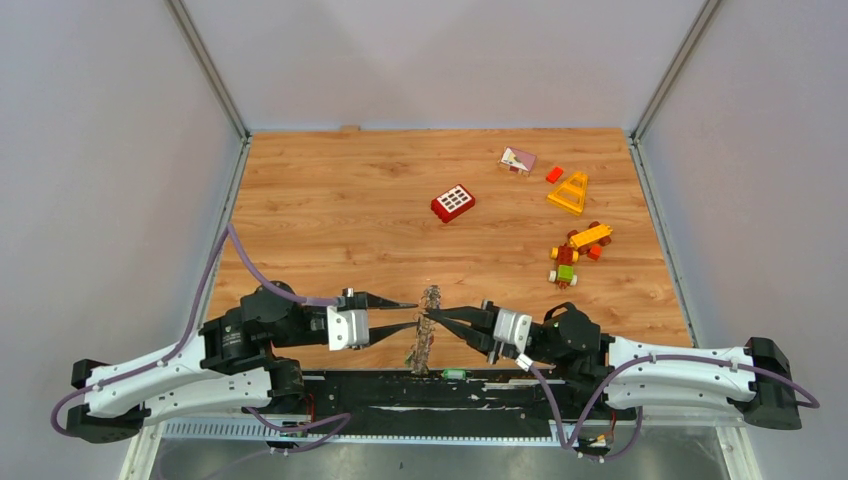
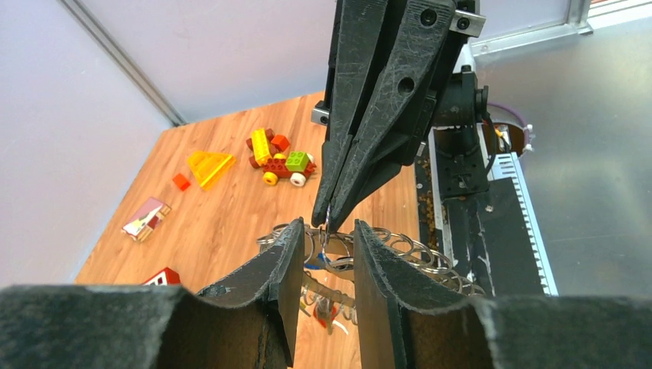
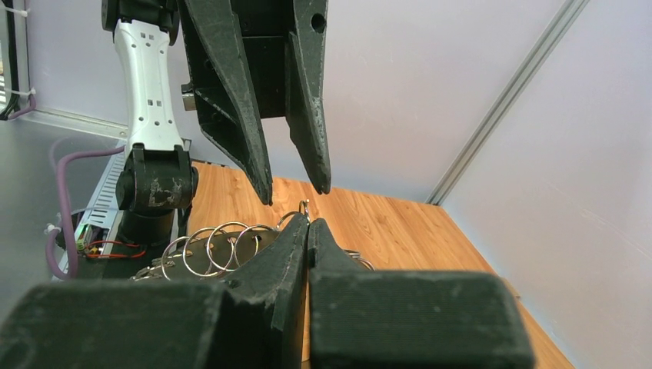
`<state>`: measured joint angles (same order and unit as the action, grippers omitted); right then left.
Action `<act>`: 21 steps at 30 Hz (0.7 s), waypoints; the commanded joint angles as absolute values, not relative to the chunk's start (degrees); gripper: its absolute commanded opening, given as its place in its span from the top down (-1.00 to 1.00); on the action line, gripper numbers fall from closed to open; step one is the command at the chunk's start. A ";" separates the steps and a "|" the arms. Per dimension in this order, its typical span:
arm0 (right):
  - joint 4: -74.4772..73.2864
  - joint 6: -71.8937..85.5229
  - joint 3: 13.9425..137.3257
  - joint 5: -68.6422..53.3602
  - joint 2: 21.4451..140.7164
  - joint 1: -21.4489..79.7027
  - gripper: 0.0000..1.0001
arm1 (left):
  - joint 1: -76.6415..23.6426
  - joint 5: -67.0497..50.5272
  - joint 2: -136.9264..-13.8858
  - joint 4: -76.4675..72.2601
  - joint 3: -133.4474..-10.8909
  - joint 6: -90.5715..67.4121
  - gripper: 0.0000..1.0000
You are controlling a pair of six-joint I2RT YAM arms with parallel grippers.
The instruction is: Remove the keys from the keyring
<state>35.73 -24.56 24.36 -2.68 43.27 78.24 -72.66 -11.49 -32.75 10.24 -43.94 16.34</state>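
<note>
At the near edge of the counter, listed left to right.

- Left pincer, one: fingers apart, straddling the bunch without clamping it.
- Keyring, one: held edge-on above the counter between the two pincers.
- Keys: tightly packed around the ring, count not readable. A few red and blue heads show in the left wrist view.
- Small wire loops: at least three, the rest cut off behind the fingers.
- Right pincer, one: closed on the keyring's upper edge.
- Red brick, one, with a white grid face.
- Pink-and-white piece, one, print too small to read.
- Orange-red bricks, two.
- Yellow triangular piece, one.
- Brick-built vehicle, one.
</note>
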 commanded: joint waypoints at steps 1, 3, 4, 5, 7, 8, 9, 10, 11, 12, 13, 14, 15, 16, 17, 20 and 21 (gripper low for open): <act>38.32 -24.87 26.98 -4.06 42.46 78.55 1.00 | -72.77 -10.61 -33.02 7.93 -43.55 14.67 0.26; 38.39 -24.77 26.94 -4.36 42.21 78.49 1.00 | -72.76 -10.03 -33.11 7.76 -43.42 14.48 0.27; 38.47 -24.71 26.82 -4.50 42.07 78.55 1.00 | -72.76 -9.83 -33.20 7.76 -43.42 14.42 0.27; 38.54 -24.70 26.81 -4.66 41.96 78.53 1.00 | -72.77 -9.62 -33.36 7.65 -43.42 14.27 0.28; 38.71 -24.68 26.83 -4.97 41.76 78.51 1.00 | -72.77 -9.73 -33.72 7.64 -43.42 14.15 0.30; 38.82 -24.60 26.77 -5.03 41.67 78.53 1.00 | -72.76 -9.82 -33.91 7.65 -43.42 14.08 0.30; 38.92 -24.61 26.80 -5.12 41.60 78.50 1.00 | -72.77 -9.86 -34.12 7.69 -43.42 14.13 0.31; 39.08 -24.54 26.69 -5.24 41.51 78.49 1.00 | -72.77 -9.97 -34.29 7.77 -43.42 14.13 0.32; 39.23 -24.41 26.59 -5.25 41.44 78.55 1.00 | -72.77 -10.01 -34.48 7.86 -43.42 13.99 0.32; 39.35 -24.40 26.59 -5.31 41.40 78.54 1.00 | -72.77 -10.07 -34.58 8.02 -43.42 14.00 0.33; 39.42 -24.43 26.49 -5.36 41.31 78.55 1.00 | -72.77 -10.15 -34.61 8.16 -43.49 13.98 0.33; 39.52 -24.43 26.48 -5.36 41.23 78.55 1.00 | -72.77 -10.19 -34.62 8.25 -43.44 13.90 0.33; 39.61 -24.42 26.38 -5.33 41.15 78.57 1.00 | -72.76 -10.16 -34.63 8.26 -43.42 13.87 0.33; 39.68 -24.36 26.37 -5.43 41.06 78.50 1.00 | -72.77 -10.26 -34.58 8.26 -43.35 13.81 0.33; 39.72 -24.41 26.35 -5.41 40.98 78.52 1.00 | -72.77 -10.28 -34.63 8.26 -43.33 13.82 0.33; 40.05 -24.32 26.20 -5.43 40.87 78.54 1.00 | -72.70 -10.23 -34.63 8.54 -43.34 13.80 0.38; 40.15 -24.40 26.13 -5.38 40.81 78.49 1.00 | -72.76 -10.25 -34.71 8.57 -43.37 13.80 0.39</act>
